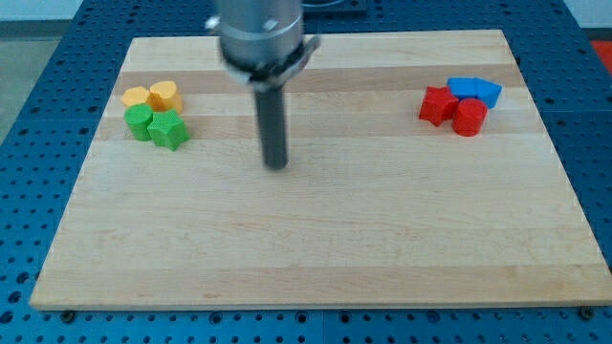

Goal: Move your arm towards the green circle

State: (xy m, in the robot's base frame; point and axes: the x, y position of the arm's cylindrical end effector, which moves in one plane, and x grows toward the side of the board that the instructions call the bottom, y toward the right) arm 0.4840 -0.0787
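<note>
The green circle (141, 121) lies at the view's left, touching a green star (169, 130) on its right. My tip (276, 166) rests on the wooden board (306, 248) left of centre. It is to the right of the green star and a little lower, with a clear gap between them. It touches no block.
Two yellow blocks (137, 96) (164, 94) sit just above the green pair. At the view's right is a cluster of two red blocks (438, 105) (469, 118) and two blue blocks (463, 88) (487, 93). Blue pegboard surrounds the board.
</note>
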